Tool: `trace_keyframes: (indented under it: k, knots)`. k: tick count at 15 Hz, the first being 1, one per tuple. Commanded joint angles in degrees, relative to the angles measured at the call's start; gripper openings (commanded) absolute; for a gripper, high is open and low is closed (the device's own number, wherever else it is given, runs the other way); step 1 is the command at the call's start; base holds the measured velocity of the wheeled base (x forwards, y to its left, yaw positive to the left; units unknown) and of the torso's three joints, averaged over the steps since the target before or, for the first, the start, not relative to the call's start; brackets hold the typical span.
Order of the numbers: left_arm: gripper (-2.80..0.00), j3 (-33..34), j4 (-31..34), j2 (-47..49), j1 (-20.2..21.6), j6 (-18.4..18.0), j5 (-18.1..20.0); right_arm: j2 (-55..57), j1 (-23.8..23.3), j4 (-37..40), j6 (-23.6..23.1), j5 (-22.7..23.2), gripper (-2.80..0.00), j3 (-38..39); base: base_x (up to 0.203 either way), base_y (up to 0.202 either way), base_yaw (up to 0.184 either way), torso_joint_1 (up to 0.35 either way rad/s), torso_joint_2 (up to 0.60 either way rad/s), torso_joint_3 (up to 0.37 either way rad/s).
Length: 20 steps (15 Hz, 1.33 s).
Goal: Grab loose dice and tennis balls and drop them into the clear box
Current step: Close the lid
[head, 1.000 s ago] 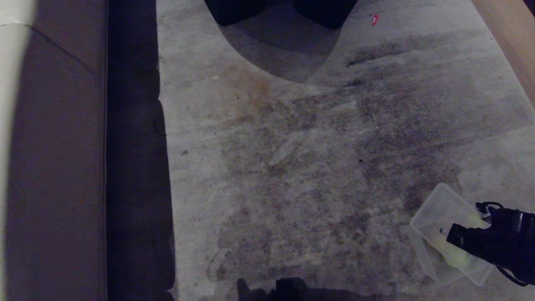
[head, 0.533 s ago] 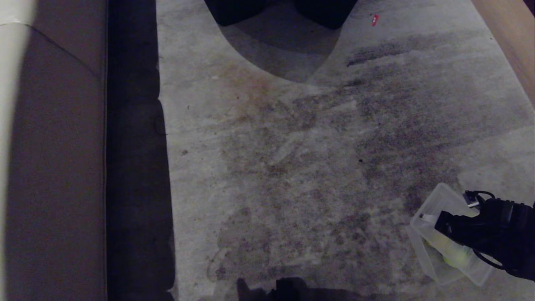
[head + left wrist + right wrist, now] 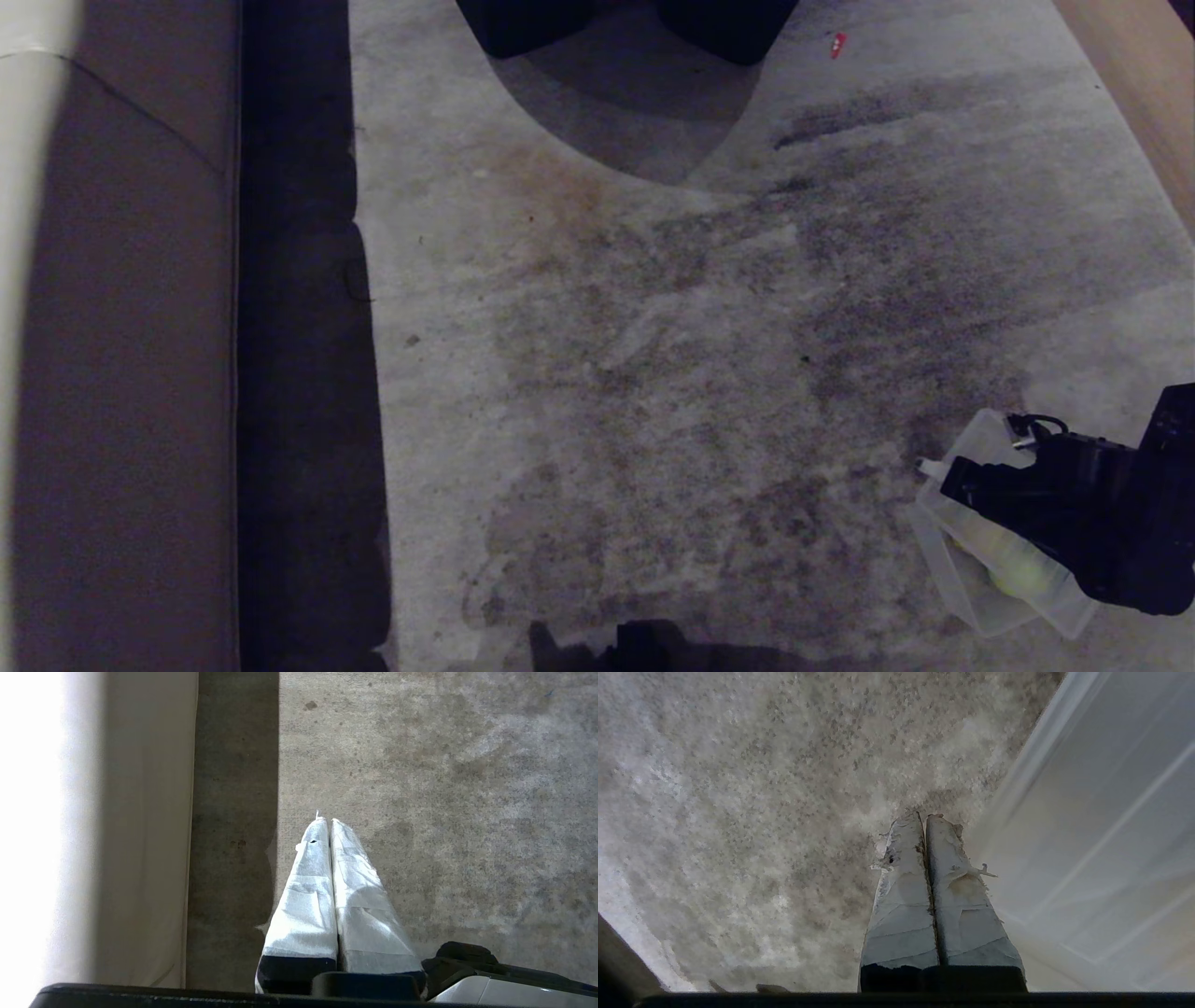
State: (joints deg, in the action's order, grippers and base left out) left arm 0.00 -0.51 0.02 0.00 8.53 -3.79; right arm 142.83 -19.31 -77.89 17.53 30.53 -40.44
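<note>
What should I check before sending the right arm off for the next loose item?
1. Right pincer shut, nothing in it: ok.
2. Tennis balls inside the clear box: ok.
3. Right pincer off the box's rim: cannot tell; it hangs at the rim's edge.
4. Loose dice or balls on the carpet: none in view.
5. Left pincer shut, empty, over carpet: ok.

Yellow-green tennis ball (image 3: 1022, 574), translucent whitish clear box (image 3: 971, 593), mottled grey-brown carpet (image 3: 653, 373), white-wrapped fingers (image 3: 901, 896)
</note>
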Motion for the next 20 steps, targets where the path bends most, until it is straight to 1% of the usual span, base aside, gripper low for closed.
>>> trace_keyframes:
  k: [1,5,7,10,12,14,16,18,20]
  knots:
    - [-2.80,0.0,0.0,0.1,0.0,0.1,0.0,1.0,0.0,-0.4,0.0,0.0,-2.80,-0.2,0.000,0.000,0.000,0.000,0.00,0.000]
    - [-2.80,0.0,0.0,0.0,0.0,0.1,0.0,-2.0,-0.2,2.1,-0.4,-0.2,-2.80,2.0,0.000,0.000,0.000,0.000,0.00,0.000]
    - [-2.80,0.0,0.0,0.0,0.0,0.1,-0.1,-2.7,-1.0,6.0,-3.1,-1.5,-2.80,2.8,0.000,0.000,0.000,0.000,0.00,0.000]
    - [-2.80,0.0,0.0,0.0,0.0,0.1,0.0,-2.7,-3.1,12.5,-8.4,-4.1,-2.80,3.0,0.000,0.000,0.000,0.000,0.00,0.000]
    - [-2.80,0.0,0.0,0.0,0.0,0.1,-0.1,-2.7,-4.4,14.6,-11.2,-6.2,-2.80,3.2,0.000,0.000,0.000,0.000,0.00,0.000]
    - [-2.80,0.0,0.0,0.0,0.0,0.1,-0.1,-2.8,-5.6,16.6,-14.1,-7.2,-2.80,4.0,0.000,0.000,0.000,0.000,0.00,0.000]
    - [-2.80,0.0,0.0,0.0,0.0,0.1,-0.1,-3.2,-7.0,18.7,-16.5,-7.2,-2.80,4.8,0.000,0.000,0.000,0.000,0.00,0.000]
    - [-2.80,0.0,0.0,0.0,0.0,0.1,0.0,-4.6,-7.0,19.6,-16.9,-6.6,-2.80,5.7,0.000,0.000,0.000,0.000,0.00,0.000]
    - [-2.80,0.0,0.0,0.0,0.0,0.1,0.0,-6.7,-6.6,19.7,-16.3,-4.9,-2.80,6.6,0.000,0.000,0.000,0.000,0.00,0.000]
